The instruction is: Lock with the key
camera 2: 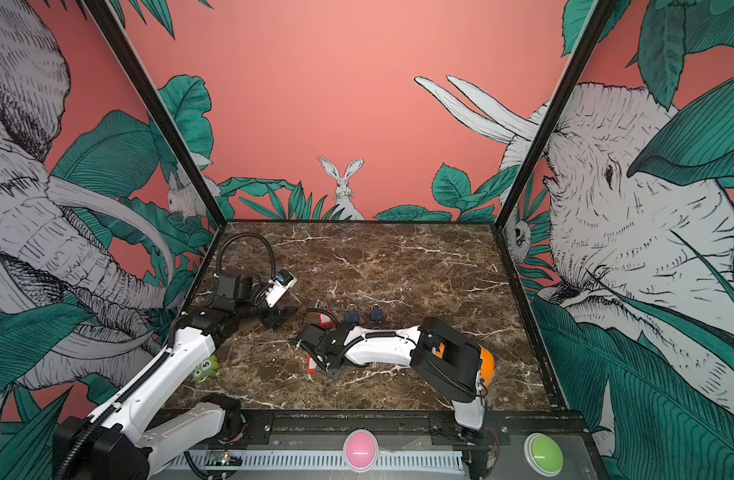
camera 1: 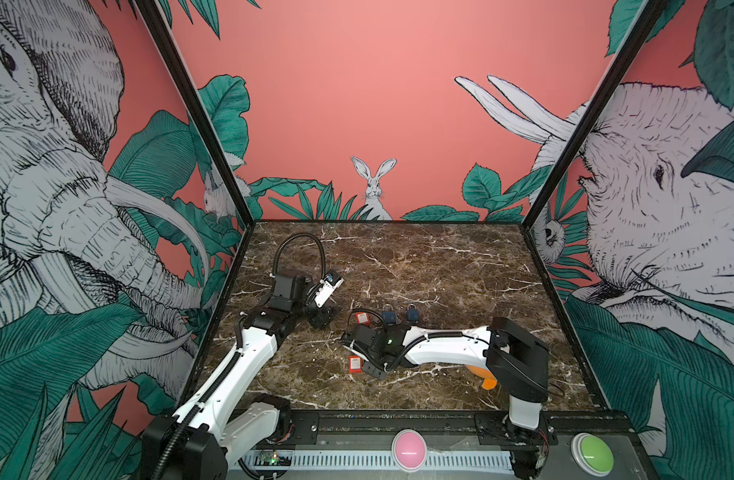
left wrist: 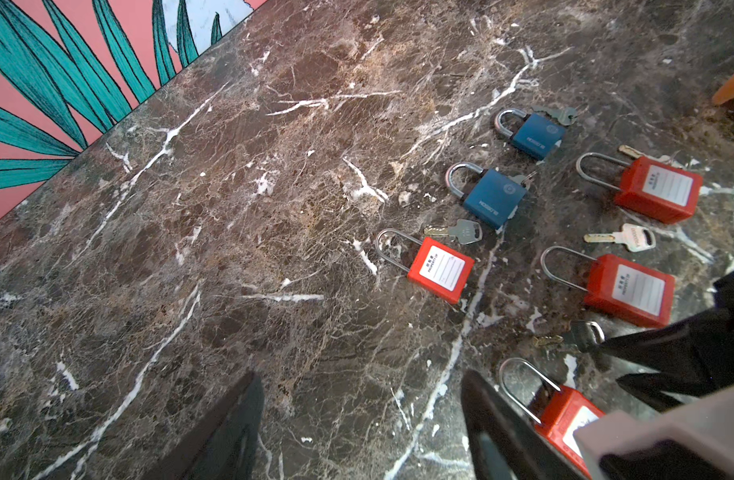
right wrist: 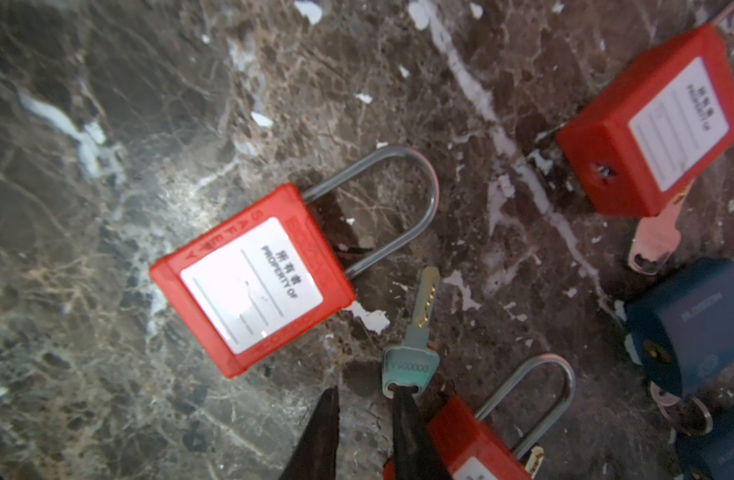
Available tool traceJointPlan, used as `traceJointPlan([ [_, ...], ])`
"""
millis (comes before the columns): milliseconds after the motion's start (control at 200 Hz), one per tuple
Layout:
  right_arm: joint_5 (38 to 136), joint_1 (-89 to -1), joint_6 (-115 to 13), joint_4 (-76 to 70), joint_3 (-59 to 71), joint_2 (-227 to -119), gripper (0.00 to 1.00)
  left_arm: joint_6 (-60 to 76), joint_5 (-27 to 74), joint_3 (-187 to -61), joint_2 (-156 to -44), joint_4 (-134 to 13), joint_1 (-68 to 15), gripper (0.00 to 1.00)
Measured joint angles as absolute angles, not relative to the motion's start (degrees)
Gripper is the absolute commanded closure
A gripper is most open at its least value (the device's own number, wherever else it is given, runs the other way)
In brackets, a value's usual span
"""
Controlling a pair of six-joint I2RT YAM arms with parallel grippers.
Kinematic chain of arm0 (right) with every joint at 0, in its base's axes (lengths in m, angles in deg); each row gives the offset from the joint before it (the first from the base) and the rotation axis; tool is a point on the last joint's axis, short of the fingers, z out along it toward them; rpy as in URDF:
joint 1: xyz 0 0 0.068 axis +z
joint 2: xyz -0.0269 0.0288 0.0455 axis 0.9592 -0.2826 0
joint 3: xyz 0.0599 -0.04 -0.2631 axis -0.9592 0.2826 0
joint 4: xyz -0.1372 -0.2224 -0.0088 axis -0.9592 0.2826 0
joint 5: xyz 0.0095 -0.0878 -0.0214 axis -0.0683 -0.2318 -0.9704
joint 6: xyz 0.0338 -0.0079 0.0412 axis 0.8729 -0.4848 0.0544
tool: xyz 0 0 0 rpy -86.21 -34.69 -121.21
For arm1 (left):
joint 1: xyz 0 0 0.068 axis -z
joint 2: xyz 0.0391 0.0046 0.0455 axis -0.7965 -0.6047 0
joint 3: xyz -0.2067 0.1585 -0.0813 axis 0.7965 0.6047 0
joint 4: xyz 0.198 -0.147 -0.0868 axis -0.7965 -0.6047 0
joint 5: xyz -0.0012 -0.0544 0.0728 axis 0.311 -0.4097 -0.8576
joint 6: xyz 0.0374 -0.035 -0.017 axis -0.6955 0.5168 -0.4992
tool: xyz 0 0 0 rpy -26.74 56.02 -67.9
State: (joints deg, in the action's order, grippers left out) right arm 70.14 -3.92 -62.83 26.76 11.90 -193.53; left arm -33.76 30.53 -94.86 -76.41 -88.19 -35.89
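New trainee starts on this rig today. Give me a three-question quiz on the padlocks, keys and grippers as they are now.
1. Count: how many blue padlocks lie on the table?
2. True or false: the left gripper is open and empty.
3. The key at the right gripper fingertip is: A in a keyhole; B on the table beside a red padlock; C between the left gripper's fingers.
Key: 1 two; 2 true; 3 B.

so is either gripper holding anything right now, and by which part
Nothing is held: right gripper open, one finger at the key's head; left gripper open, empty.
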Motion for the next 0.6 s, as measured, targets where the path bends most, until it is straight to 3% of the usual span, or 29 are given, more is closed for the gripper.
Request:
traceJointPlan([
  [390,70.25,-4.68,-61.36,24.79,12.3,-193.55,0.52,-33.76,30.4,-92.9,-74.68,-86.21,-36.5,0.22],
  [600,72.33,-6.5,-60.36,22.76,14.4,-193.57,0.52,-33.76,30.4,-92.87,-74.7,-86.07,-36.5,0.22],
])
